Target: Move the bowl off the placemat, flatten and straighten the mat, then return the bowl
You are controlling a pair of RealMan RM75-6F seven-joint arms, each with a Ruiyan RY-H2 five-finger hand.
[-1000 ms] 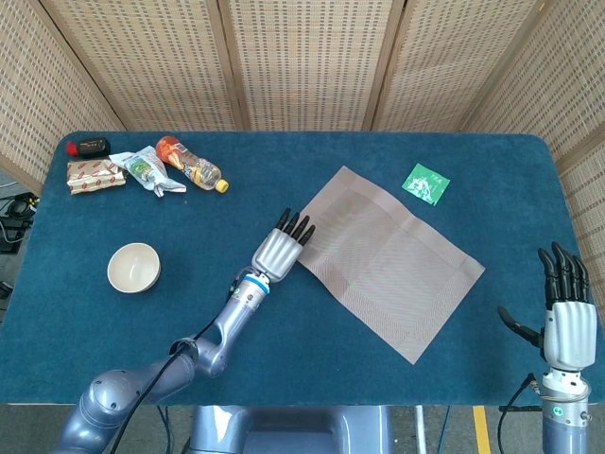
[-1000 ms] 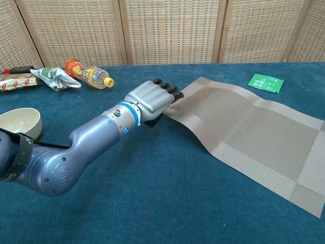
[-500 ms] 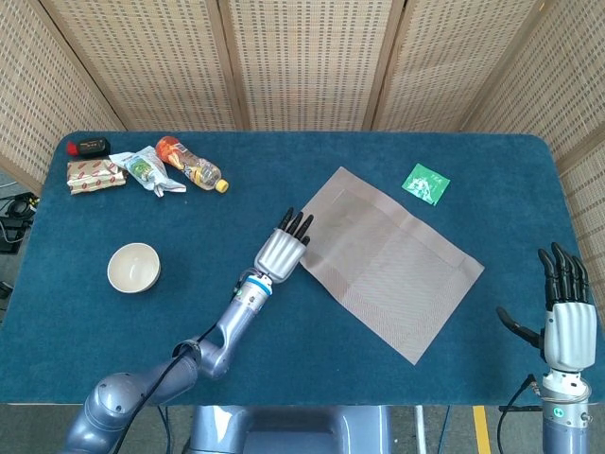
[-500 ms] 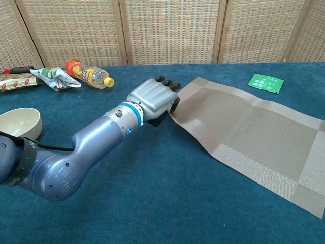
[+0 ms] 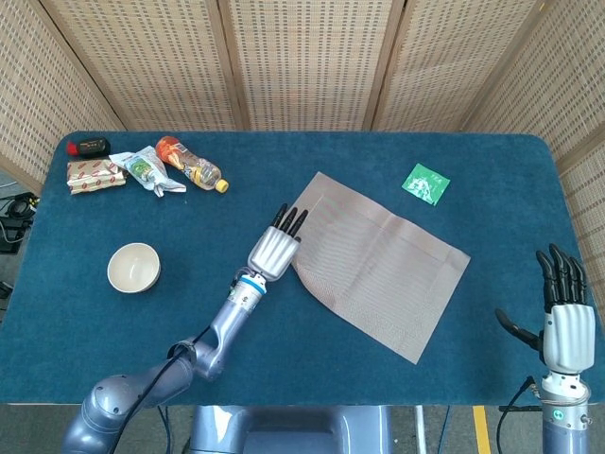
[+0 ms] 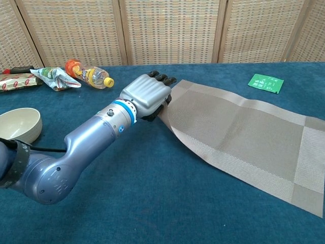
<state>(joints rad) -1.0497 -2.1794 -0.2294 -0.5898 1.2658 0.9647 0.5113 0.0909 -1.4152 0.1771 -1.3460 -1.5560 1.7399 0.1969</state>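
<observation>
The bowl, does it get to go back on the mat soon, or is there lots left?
Not just yet. Done: the bowl already sits off the placemat, near the table's left side. In hand: the left hand grips the mat's left edge; the mat lies askew. The right hand waits open near the table's right edge. Left: finish straightening, then bring the bowl back.

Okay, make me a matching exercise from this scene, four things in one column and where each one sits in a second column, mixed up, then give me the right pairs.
Things:
1. bowl
2. placemat
3. green packet
4. right hand

Places:
A. far side of the table, beyond the mat's right end
B. near right edge of the table, holding nothing
C. middle of the table, its left edge at the left hand
D. on the blue cloth to the left, off the mat

Pairs: 1-D, 2-C, 3-A, 4-B
</observation>
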